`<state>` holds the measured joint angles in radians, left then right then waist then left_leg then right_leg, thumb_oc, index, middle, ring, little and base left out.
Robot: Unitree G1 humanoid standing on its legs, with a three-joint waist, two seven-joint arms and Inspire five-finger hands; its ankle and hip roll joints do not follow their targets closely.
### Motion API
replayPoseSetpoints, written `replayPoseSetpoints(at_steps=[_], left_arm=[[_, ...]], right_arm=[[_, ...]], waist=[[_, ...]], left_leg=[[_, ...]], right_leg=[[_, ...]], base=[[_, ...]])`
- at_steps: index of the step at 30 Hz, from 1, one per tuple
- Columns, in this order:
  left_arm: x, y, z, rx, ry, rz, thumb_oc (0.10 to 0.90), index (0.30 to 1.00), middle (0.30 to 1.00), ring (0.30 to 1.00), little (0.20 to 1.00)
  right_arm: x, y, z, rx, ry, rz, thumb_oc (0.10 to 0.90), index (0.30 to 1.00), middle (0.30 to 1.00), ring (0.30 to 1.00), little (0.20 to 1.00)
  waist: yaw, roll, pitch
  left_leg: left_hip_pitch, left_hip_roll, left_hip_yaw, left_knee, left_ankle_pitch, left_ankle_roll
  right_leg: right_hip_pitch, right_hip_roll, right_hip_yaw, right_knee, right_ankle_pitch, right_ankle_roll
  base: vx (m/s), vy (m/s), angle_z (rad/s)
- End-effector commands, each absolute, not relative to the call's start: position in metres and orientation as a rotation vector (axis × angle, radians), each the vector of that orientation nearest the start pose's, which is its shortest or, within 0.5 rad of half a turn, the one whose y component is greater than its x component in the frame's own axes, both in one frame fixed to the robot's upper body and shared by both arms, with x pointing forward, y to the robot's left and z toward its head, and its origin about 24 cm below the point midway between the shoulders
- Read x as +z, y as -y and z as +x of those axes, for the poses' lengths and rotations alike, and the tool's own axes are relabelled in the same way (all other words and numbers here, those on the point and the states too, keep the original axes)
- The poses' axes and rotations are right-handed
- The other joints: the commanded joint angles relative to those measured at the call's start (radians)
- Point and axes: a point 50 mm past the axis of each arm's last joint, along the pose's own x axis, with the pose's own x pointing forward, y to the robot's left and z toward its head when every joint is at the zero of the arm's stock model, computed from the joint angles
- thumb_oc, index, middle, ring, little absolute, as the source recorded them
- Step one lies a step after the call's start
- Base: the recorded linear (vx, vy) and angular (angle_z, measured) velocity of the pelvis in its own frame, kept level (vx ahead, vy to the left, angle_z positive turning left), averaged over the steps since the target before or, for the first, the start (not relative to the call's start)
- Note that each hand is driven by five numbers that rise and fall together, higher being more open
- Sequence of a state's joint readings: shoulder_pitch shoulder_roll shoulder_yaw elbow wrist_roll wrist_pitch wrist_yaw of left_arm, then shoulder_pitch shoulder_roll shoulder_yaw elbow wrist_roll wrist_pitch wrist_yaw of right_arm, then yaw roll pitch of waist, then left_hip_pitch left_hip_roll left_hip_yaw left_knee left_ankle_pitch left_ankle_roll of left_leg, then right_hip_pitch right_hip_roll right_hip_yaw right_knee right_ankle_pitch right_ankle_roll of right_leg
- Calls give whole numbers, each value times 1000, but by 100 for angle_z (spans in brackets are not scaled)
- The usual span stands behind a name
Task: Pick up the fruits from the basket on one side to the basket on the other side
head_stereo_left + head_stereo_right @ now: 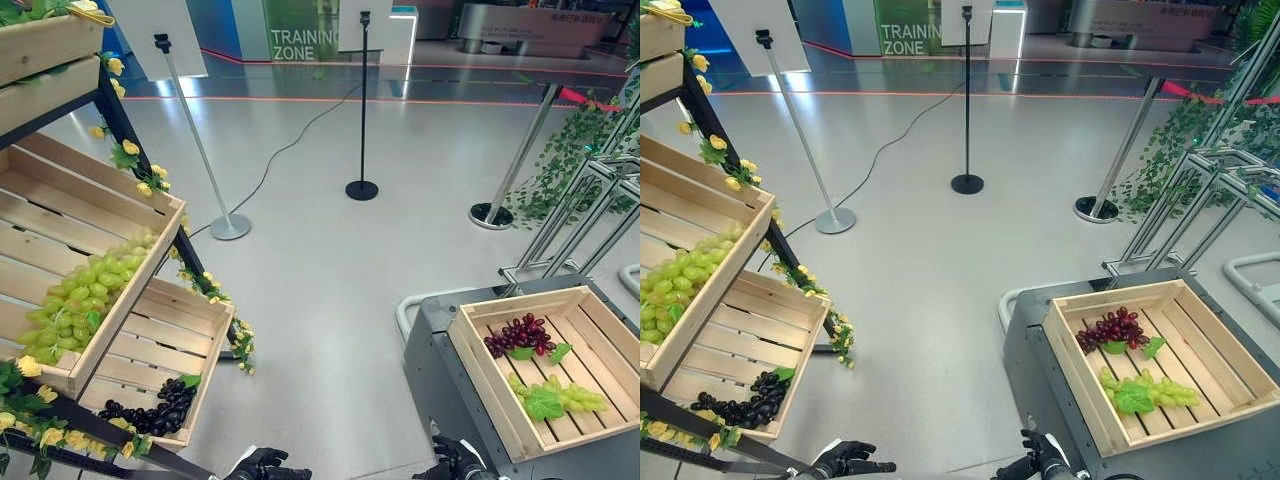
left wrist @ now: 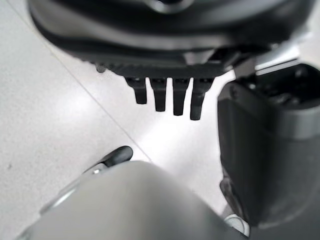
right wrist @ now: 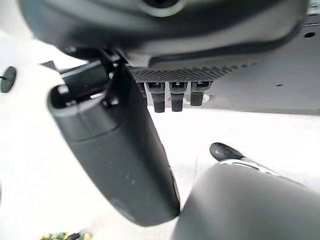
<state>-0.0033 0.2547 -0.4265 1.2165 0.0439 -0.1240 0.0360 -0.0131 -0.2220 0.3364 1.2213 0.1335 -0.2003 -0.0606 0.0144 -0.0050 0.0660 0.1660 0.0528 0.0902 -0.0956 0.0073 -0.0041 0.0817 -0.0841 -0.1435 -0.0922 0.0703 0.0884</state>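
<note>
Both hands low, holding nothing.
Left hand (image 2: 170, 60) and right hand (image 3: 170, 55): fingers (image 2: 175, 97) straight, side by side; red grapes (image 1: 518, 335) well beyond the right fingertips.

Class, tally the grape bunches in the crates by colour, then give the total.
Green grapes: 2, one pile in the upper shelf crate, one in the cart crate
Red grapes: 1
Black grapes: 1
Total: 4
</note>
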Motion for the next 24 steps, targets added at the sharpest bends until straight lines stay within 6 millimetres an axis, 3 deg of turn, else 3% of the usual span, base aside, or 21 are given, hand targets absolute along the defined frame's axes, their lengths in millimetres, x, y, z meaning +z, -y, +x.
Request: replayPoseSetpoints(at_steps=[1, 2, 9, 10, 11, 12, 13, 16, 17, 18, 20, 21, 22, 24], left_arm=[[-154, -184, 134, -297, -965, 531, 800, 900, 900, 900, 900], [-153, -189, 133, -277, -961, 544, 800, 900, 900, 900, 900], [-148, -206, 135, -154, -903, 656, 800, 900, 900, 900, 900], [-148, -207, 135, -148, -902, 658, 800, 900, 900, 900, 900], [-147, -211, 132, -101, -896, 653, 800, 900, 900, 900, 900], [-147, -212, 131, -84, -891, 648, 800, 900, 900, 900, 900], [-146, -214, 130, -25, -874, 617, 800, 900, 900, 900, 900], [-142, -216, 132, 68, -827, 558, 800, 900, 900, 900, 900], [-141, -217, 134, 78, -815, 555, 800, 900, 900, 900, 900], [-141, -217, 135, 82, -809, 552, 800, 900, 900, 900, 900], [-140, -212, 136, 33, -798, 561, 800, 900, 900, 900, 900], [-141, -211, 135, 24, -800, 565, 800, 900, 900, 900, 900], [-141, -208, 136, 3, -799, 582, 800, 900, 900, 900, 900], [-141, -209, 141, 15, -806, 581, 800, 900, 900, 900, 900]], right_arm=[[-113, 195, 196, -44, -596, -169, 800, 900, 900, 900, 900], [-96, 200, 212, -110, -487, -117, 800, 900, 900, 900, 900], [-23, 223, 250, -354, -68, -156, 800, 900, 900, 900, 900], [-20, 224, 251, -361, -52, -159, 800, 900, 900, 900, 900], [2, 229, 257, -394, 42, -170, 800, 900, 900, 900, 900], [7, 230, 257, -404, 71, -178, 800, 900, 900, 900, 900], [18, 234, 259, -415, 124, -198, 800, 900, 900, 900, 900], [36, 241, 258, -462, 217, -279, 800, 900, 900, 900, 900], [39, 244, 258, -489, 231, -303, 800, 900, 900, 900, 900], [41, 246, 257, -508, 240, -319, 800, 900, 900, 900, 900], [58, 260, 261, -631, 300, -381, 800, 900, 900, 900, 900], [60, 262, 262, -645, 307, -389, 800, 900, 900, 900, 900], [72, 269, 266, -706, 342, -436, 800, 900, 900, 900, 900], [91, 277, 276, -759, 382, -498, 800, 900, 900, 900, 900]], waist=[[-19, -8, 59], [-28, -6, 63], [-75, 0, 81], [-76, -1, 82], [-89, -15, 90], [-92, -20, 93], [-93, -32, 100], [-80, -56, 120], [-74, -59, 126], [-71, -56, 129], [-41, -41, 156], [-37, -41, 161], [-20, -32, 171], [2, -25, 179]], left_leg=[[23, 1, 0, 21, -31, -10], [24, 7, 9, 23, -32, -10], [0, 38, 52, 96, -47, -19], [-3, 39, 53, 106, -50, -20], [-30, 48, 71, 212, -74, -24], [-42, 52, 77, 254, -74, -26], [-86, 66, 76, 365, -53, -32], [-218, 53, 28, 604, 1, -26], [-253, 49, 21, 629, 19, -28], [-274, 46, 16, 629, 25, -28], [-319, 27, -5, 469, 93, -39], [-313, 25, -5, 448, 101, -40], [-321, 26, -30, 340, 150, -52], [-334, 27, -54, 188, 190, -62]], right_leg=[[63, 13, 35, 41, -45, -17], [57, 18, 43, 45, -47, -20], [25, 41, 75, 76, -61, -41], [24, 42, 77, 77, -61, -43], [15, 47, 90, 93, -64, -60], [13, 48, 92, 96, -63, -66], [9, 52, 92, 101, -58, -81], [18, 60, 109, 104, -49, -108], [25, 63, 118, 106, -51, -111], [28, 67, 123, 109, -54, -110], [59, 89, 157, 112, -76, -98], [65, 90, 160, 111, -79, -97], [81, 100, 173, 102, -85, -93], [114, 101, 198, 90, -101, -85]], base=[[0, -131, -7], [-3, -116, -6], [6, -151, -13], [63, -206, -21], [62, -191, -18], [89, -272, -17], [61, -182, -15], [88, -154, -43], [112, -91, -41], [129, 3, -36], [208, 66, -31], [227, 112, -31], [195, 126, -34], [178, 179, -32]])
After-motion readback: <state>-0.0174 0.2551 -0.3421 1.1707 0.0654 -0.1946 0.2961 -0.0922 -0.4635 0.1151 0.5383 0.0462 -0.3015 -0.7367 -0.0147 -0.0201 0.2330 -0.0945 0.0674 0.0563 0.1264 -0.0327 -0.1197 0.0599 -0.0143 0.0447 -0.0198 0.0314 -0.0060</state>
